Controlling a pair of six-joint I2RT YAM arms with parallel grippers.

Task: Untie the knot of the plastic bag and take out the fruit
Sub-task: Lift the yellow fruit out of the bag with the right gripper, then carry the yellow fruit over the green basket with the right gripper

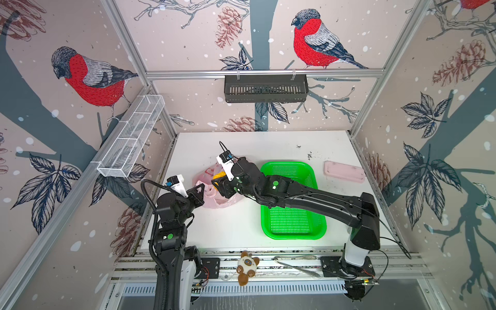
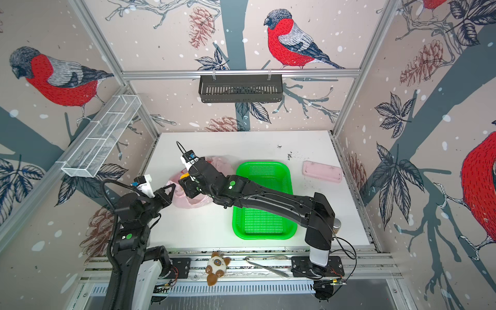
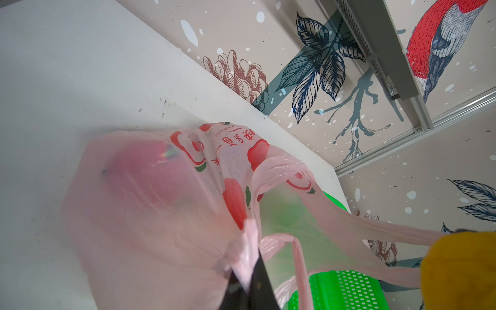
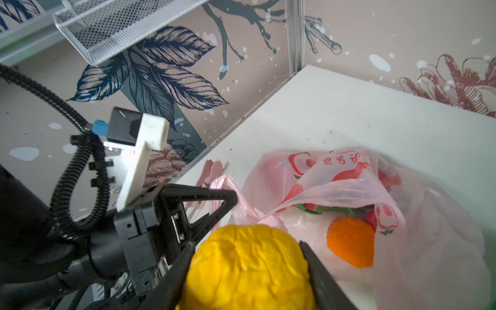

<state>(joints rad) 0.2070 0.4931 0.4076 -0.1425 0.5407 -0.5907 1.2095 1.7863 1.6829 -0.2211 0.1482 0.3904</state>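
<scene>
The plastic bag (image 1: 218, 200) lies on the white worktop (image 1: 241, 150), just beside the green basket (image 1: 290, 220), on the side of the basket where the left arm works. The mouth of the bag is open.

The left gripper (image 3: 245, 284) has its fingers (image 4: 198, 192) clenched on a handle strip (image 4: 228, 185) of the bag, at the edge of the bag that is far from the basket. The strip is bunched between the two black fingers.

The right gripper (image 4: 245, 245) reaches across the basket and grasps the yellow ball (image 4: 247, 271), with one finger on each side of it. The ball is over the bag and not over the basket. Whether it touches the plastic, I cannot tell.

Inside the bag an orange ball (image 4: 351, 241) is in view. Just behind it are the green scales of a dragon fruit (image 4: 335, 209). In the left wrist view a magenta body also shows through the thin plastic.

A flat pink case (image 1: 345, 171) lies on the worktop near the far corner of the basket, on the side away from the bag and well apart from both grippers.
</scene>
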